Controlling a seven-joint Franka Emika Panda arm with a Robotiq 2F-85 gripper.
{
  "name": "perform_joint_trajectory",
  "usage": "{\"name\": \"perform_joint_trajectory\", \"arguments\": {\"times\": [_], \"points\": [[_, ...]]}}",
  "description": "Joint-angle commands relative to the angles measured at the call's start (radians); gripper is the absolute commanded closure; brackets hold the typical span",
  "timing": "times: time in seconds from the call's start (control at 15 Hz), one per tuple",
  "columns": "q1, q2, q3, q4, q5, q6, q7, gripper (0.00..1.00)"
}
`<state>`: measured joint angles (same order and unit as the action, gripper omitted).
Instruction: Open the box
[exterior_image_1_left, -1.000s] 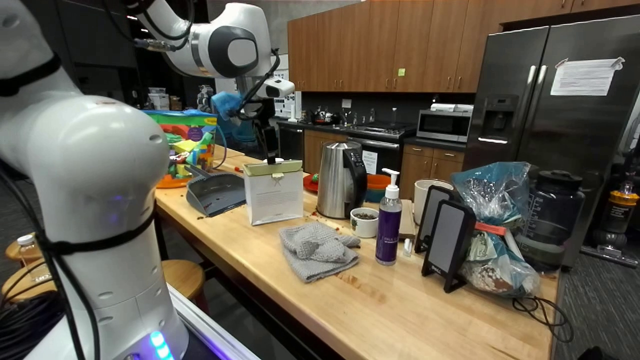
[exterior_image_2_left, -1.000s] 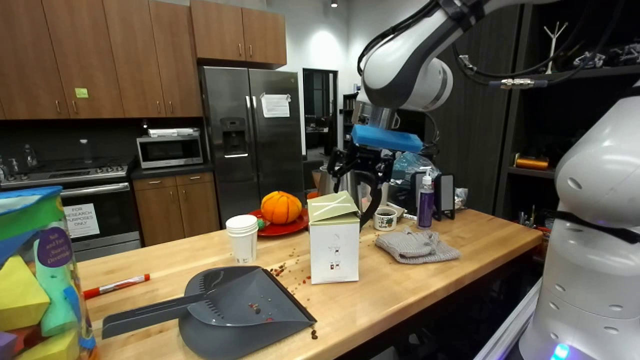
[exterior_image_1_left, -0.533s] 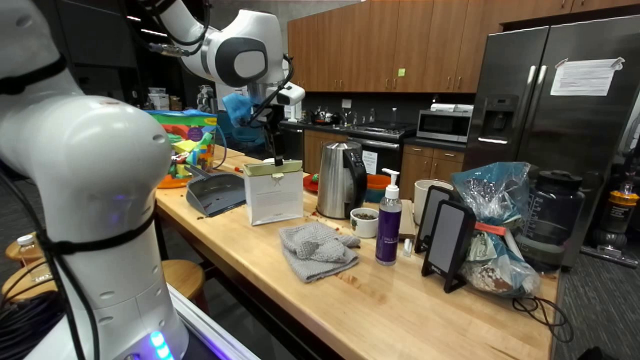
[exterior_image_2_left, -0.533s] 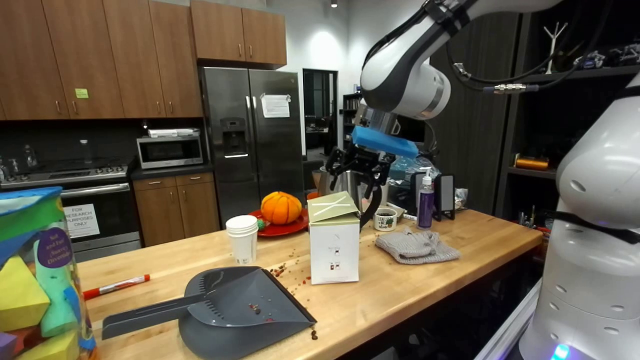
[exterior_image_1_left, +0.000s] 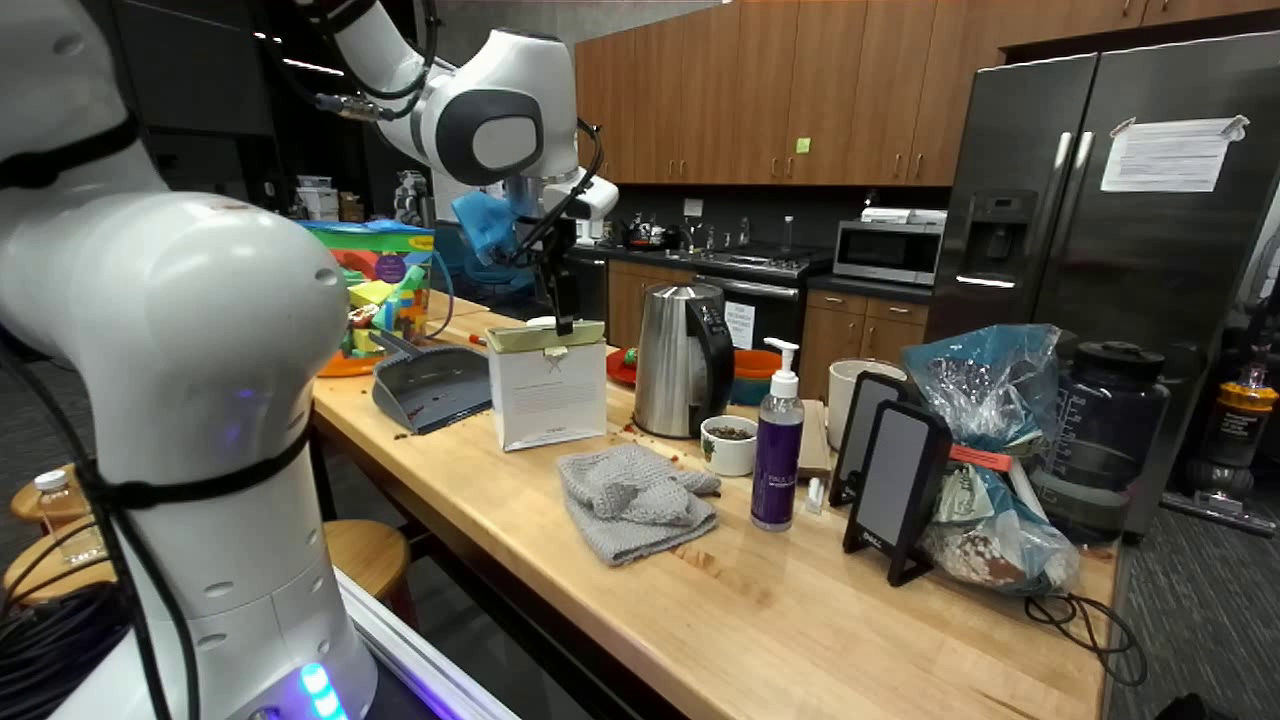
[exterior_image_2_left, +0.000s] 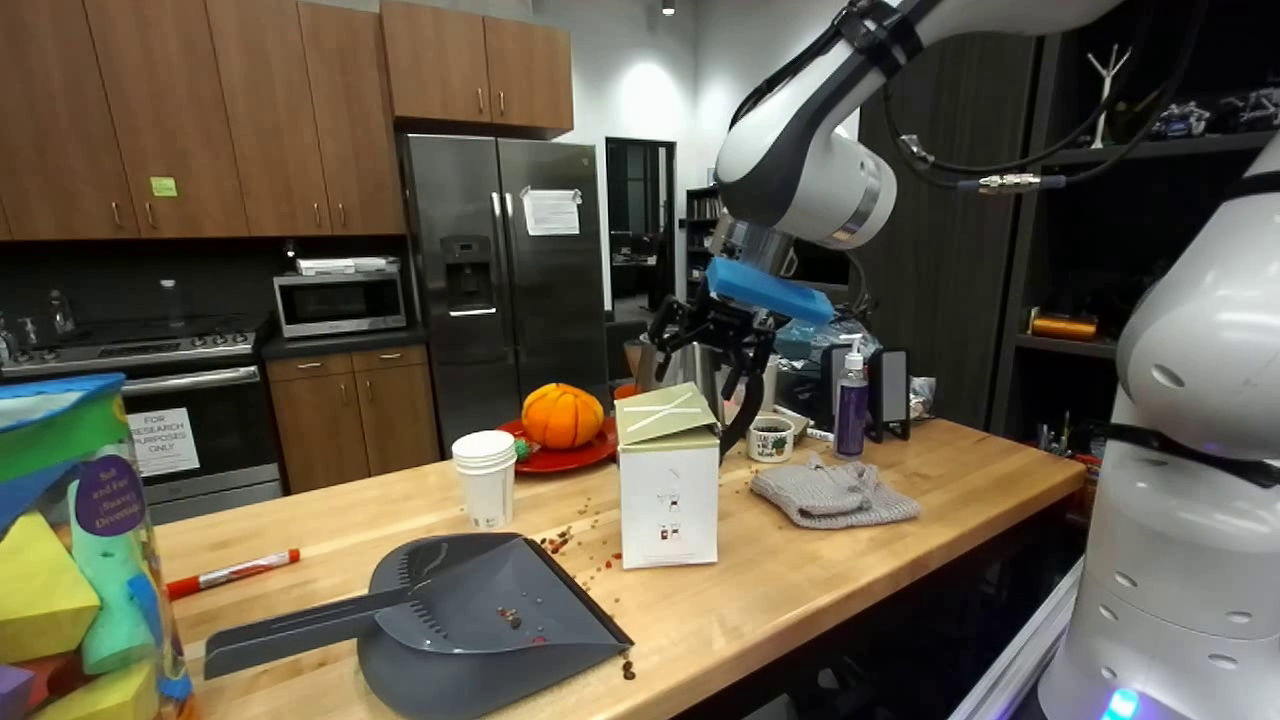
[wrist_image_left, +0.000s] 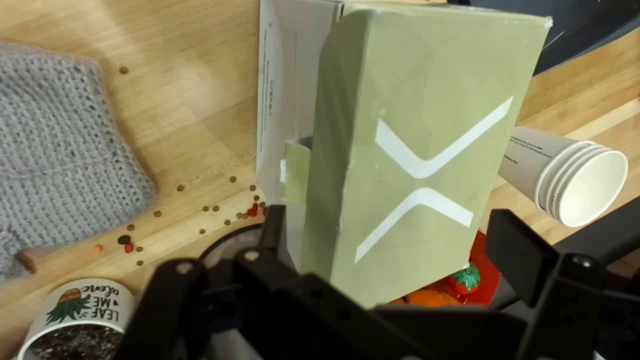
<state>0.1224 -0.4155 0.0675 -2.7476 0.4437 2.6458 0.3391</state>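
Easy now! Claw gaping wide by top of box! Any shove too low, missing lid, could skid or topple box, likely light.

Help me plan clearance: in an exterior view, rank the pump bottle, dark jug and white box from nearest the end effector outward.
1. White box, left of center.
2. Pump bottle, right of it.
3. Dark jug, farther right.
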Motion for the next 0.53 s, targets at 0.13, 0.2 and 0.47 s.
{"name": "perform_joint_trajectory", "arguments": {"times": [0.13, 0.2, 0.47], "points": [[0.053, 0.061, -0.071, 0.025, 0.104, 0.013, -0.143, 0.0], [0.057, 0.069, -0.079, 0.027, 0.118, 0.013, -0.164, 0.0], [0.062, 0.094, -0.092, 0.036, 0.165, 0.011, -0.237, 0.0]]}}
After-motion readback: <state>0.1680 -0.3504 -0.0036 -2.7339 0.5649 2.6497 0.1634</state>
